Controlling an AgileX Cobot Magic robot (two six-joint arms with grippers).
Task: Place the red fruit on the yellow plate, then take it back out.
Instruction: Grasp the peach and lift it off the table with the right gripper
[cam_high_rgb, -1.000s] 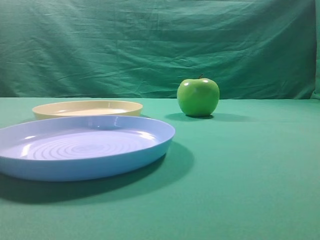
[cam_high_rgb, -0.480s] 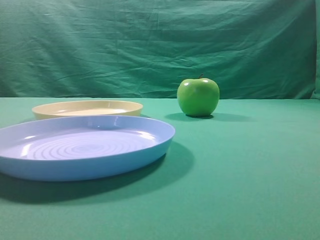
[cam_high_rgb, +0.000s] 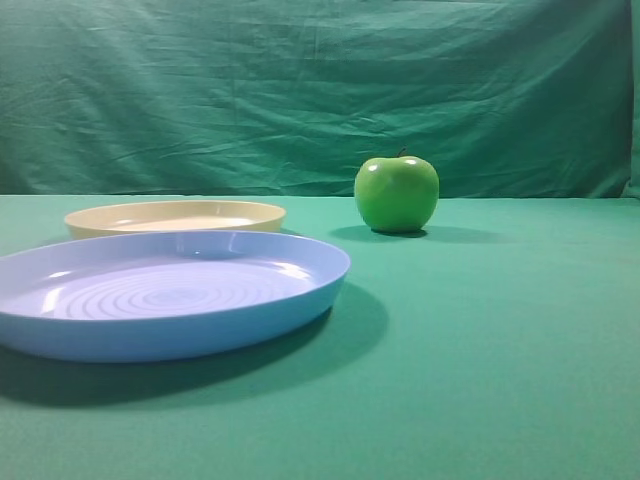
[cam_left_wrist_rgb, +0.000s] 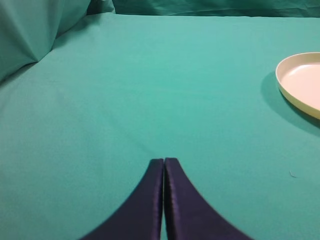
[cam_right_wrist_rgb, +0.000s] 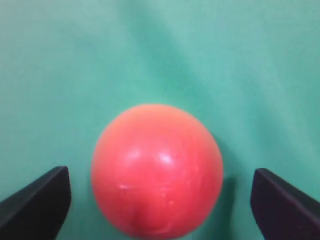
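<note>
The red fruit (cam_right_wrist_rgb: 157, 170) lies on the green cloth in the right wrist view, between the two dark fingers of my right gripper (cam_right_wrist_rgb: 161, 175). That gripper is open, with a gap on each side of the fruit. In the exterior view the fruit and both grippers are out of sight. The yellow plate (cam_high_rgb: 175, 216) sits at the back left behind the blue plate, with nothing on it; its rim (cam_left_wrist_rgb: 287, 89) also shows at the right edge of the left wrist view. My left gripper (cam_left_wrist_rgb: 164, 161) is shut over bare cloth, holding nothing.
A large light-blue plate (cam_high_rgb: 170, 292) with concentric rings stands at the front left. A glossy green apple (cam_high_rgb: 396, 193) rests at the back, right of the yellow plate. A green cloth backdrop hangs behind the table.
</note>
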